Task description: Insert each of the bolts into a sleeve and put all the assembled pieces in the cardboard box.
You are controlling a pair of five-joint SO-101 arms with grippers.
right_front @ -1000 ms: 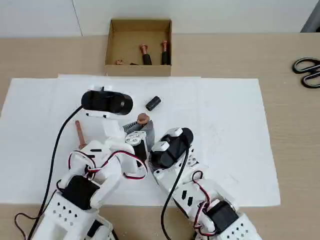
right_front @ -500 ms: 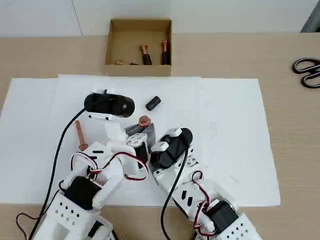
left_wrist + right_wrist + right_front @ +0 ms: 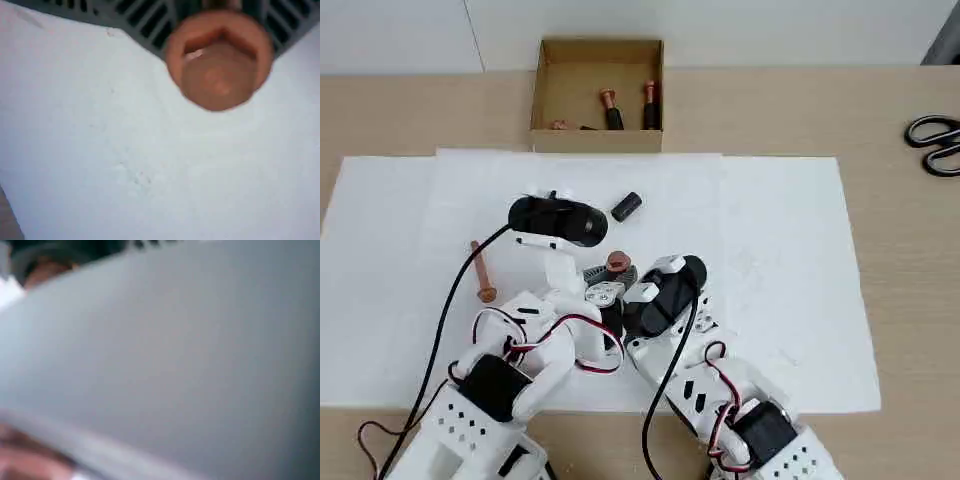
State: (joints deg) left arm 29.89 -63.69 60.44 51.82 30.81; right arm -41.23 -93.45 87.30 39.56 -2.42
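Arms rise from the near edge of the surface (image 3: 880,110), side by side over a white paper sheet (image 3: 780,280); the left end effector (image 3: 612,271) is at the middle of the sheet, its grey ribbed jaws closed on a copper-headed bolt (image 3: 617,262); in the left wrist view the round head of that bolt faces the camera, with ribbed grey on either side of it and bare paper beyond; the right end effector (image 3: 638,290) sits just beside the left one; whether it is apart or together I cannot tell, since the right wrist view gives a blurred grey face with a trace of copper at one corner.

Off to the left, a loose bolt (image 3: 478,270) lies flat on the sheet, well apart from both end effectors, its head toward the near side; farther on, a short black sleeve (image 3: 626,206) lies on its side on the paper, near the black housing (image 3: 558,220) on the left arm and not touching it; beyond the sheet's far edge stands the cardboard box (image 3: 565,85), open at the top; inside it lie two assembled pieces (image 3: 611,110), each a copper bolt in a black sleeve, and a further copper part (image 3: 558,125) in the near left corner, too small to make out; far to the right, black-handled scissors (image 3: 932,143) rest on the bare surface.
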